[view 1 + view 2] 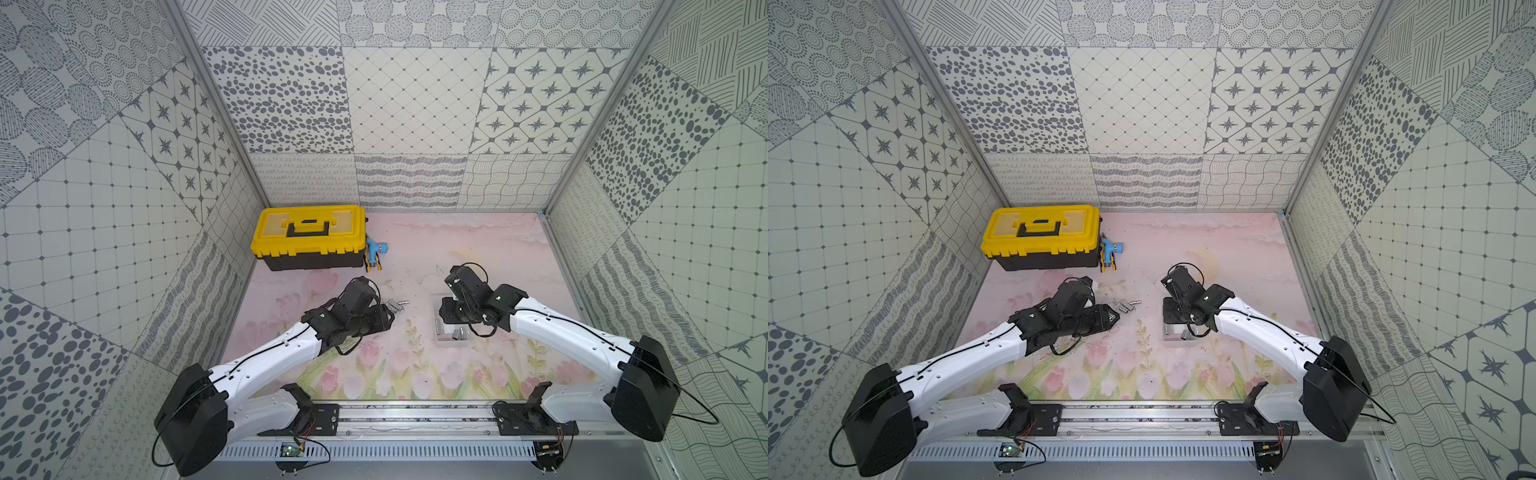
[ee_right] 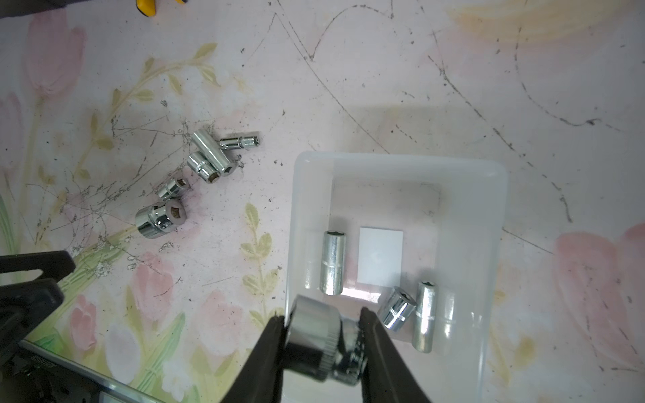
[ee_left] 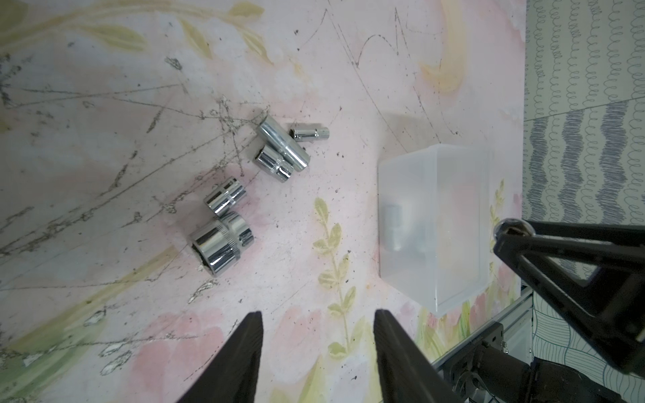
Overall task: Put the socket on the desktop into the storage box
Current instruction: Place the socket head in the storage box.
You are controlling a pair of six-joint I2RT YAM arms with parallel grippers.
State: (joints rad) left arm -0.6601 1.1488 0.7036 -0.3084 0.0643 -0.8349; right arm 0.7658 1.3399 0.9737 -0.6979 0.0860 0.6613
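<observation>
While the right pincer [image 2: 323,315] clamps a socket [image 2: 319,343] crosswise, axis running finger to finger, over the edge of the box [image 2: 497,244], the left pincer [image 3: 318,313] stands half-open, empty, loose sockets [image 3: 220,244] ahead.

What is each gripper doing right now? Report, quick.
Left gripper: open, holding nothing.
Right gripper: shut on a large socket, over the storage box.
</observation>
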